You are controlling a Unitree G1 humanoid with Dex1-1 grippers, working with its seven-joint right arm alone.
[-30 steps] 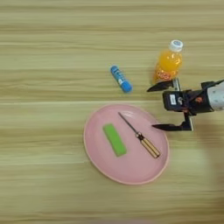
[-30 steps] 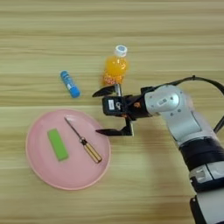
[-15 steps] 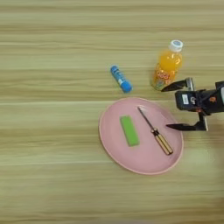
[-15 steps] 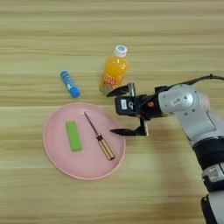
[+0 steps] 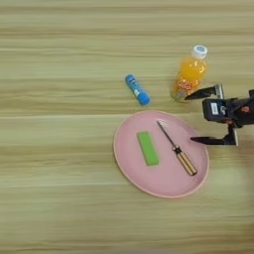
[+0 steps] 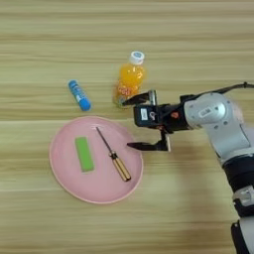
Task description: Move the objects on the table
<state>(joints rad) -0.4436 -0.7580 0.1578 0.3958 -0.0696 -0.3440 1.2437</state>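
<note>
on the tabletop (image 5: 59,149): plate (image 5: 130,163) carrying block (image 5: 148,148) and screwdriver (image 5: 176,154), likely gathered there; bottle (image 5: 189,74) upright just beyond; blue tube (image 5: 137,89) loose; hand (image 6: 132,122) open, empty, beside the plate's rim.

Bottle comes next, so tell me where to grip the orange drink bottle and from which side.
Grip the orange drink bottle across its wide orange body, below the white cap. It stands upright on the table, cap pointing up. Come from its right, where the open right gripper already sits; the plate is below-left.
</note>
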